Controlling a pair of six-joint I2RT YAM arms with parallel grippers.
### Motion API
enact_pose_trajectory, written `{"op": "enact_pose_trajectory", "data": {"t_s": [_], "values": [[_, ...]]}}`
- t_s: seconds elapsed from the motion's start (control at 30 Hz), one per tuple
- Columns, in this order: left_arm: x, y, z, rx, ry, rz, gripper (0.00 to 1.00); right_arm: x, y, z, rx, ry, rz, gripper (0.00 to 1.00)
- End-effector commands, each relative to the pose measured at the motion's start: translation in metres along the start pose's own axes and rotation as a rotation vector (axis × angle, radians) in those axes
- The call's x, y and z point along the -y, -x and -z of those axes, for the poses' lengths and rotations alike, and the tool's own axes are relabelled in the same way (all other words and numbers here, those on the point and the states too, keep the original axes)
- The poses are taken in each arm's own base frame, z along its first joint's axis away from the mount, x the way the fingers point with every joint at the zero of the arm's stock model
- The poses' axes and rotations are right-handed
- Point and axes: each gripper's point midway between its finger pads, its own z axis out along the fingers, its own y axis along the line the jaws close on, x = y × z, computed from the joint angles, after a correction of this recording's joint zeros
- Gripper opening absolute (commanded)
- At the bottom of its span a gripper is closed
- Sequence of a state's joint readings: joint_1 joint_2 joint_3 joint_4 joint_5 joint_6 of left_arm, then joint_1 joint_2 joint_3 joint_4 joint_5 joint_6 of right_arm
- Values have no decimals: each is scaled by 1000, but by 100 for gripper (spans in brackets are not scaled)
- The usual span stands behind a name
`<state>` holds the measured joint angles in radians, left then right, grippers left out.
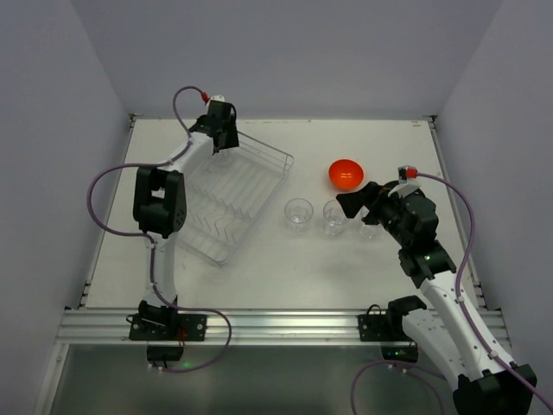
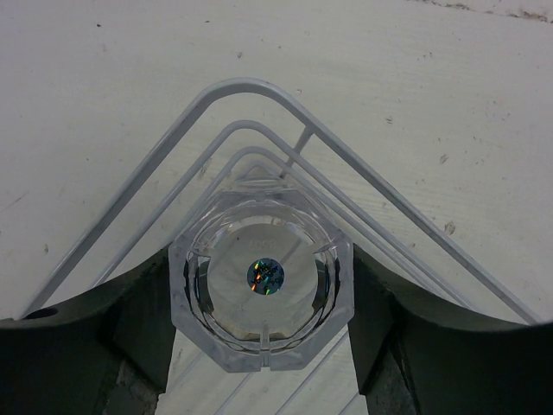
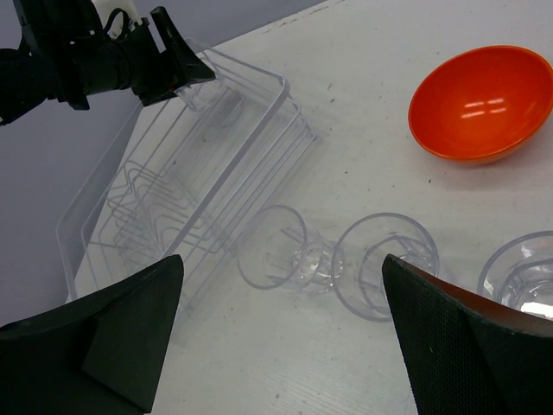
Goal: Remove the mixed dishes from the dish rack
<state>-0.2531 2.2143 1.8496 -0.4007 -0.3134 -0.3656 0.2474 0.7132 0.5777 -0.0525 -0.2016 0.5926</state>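
The silver wire dish rack (image 1: 233,201) lies at the left of the table. My left gripper (image 1: 223,138) is at its far corner, shut on a clear tumbler (image 2: 261,333) seen end-on between my fingers (image 2: 143,324), with the rack's corner wires (image 2: 251,86) just beyond it. Three clear tumblers stand in a row to the rack's right (image 1: 298,213) (image 1: 335,216) (image 1: 370,230). The orange bowl (image 1: 346,174) sits behind them. My right gripper (image 1: 359,201) hovers open and empty over the row (image 3: 282,258), partly hiding the right-hand one. The plate is out of view.
In the right wrist view the rack (image 3: 173,190) is at the left, the tumblers (image 3: 272,246) (image 3: 384,264) (image 3: 523,277) run across the middle, and the bowl (image 3: 479,104) is at the upper right. Grey walls close in the table.
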Motion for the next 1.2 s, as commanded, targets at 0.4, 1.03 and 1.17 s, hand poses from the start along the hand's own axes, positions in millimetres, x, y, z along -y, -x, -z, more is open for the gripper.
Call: {"op": "enact_pose_trajectory", "data": {"t_s": [0.4,1.03,1.17], "values": [[29,82,128,287,-84,34,0,-10,15,0,50,37,33,99],[115,-19,448,342,-1552,242,0,-140,-19,55,-164,934,65,99],[119,-40,456,295,-1615,374,0,-166,-35,63,-207,1015,51,99]]}}
